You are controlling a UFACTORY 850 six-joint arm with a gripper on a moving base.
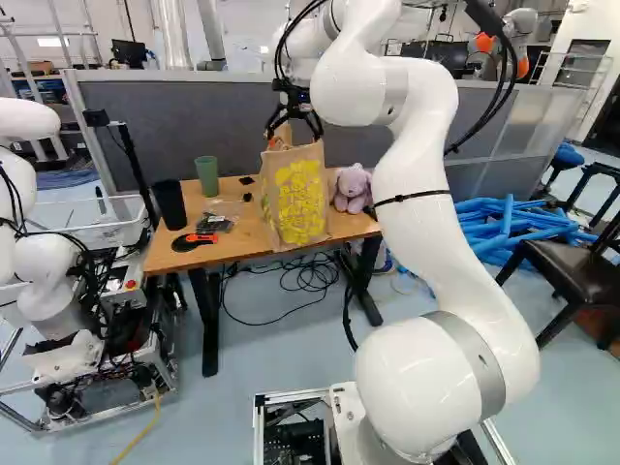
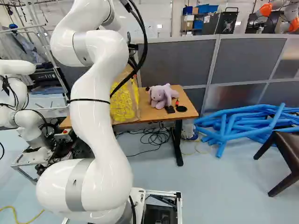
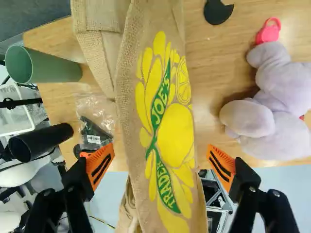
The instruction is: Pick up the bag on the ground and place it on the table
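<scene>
Apparently the placing step is in hand, close to done: bag (image 1: 302,201) looks upright on the table (image 1: 250,232), near its front edge. Gripper (image 3: 161,155) open, orange pads (image 3: 101,165) wide apart, one to each side of the bag, no grip seen. Next move, by my judgement: back off upward from the table, fingers kept spread, clear of the bag's top so it does not tip. Pose: arm (image 1: 417,194) raised high, bent forward over the table, gripper pointing down above it.
</scene>
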